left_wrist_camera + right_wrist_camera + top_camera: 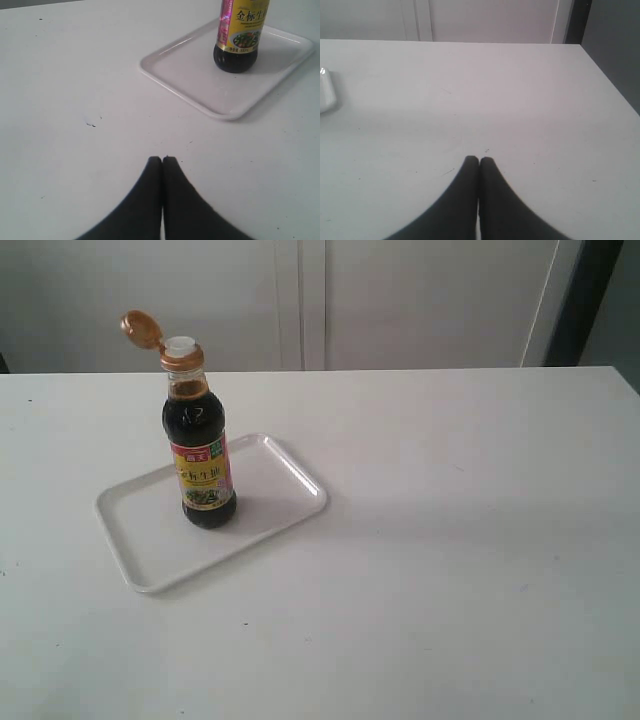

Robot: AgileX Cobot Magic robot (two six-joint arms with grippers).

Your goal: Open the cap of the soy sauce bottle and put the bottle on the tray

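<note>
The soy sauce bottle (203,455) stands upright on the white tray (140,530), left of the table's middle. Its copper-orange cap (141,329) is flipped back on its hinge, baring the white pour spout (181,345). In the left wrist view the bottle's lower part (239,40) stands on the tray (200,90), well ahead of my left gripper (162,160), which is shut and empty above bare table. My right gripper (479,160) is also shut and empty, far from the bottle. Neither gripper shows in the exterior view.
The white table (450,540) stretches to the right of the tray. One rounded tray corner (326,95) shows at the edge of the right wrist view. The table's far edge meets a pale wall (400,300), with a dark gap (615,50) beyond the right edge.
</note>
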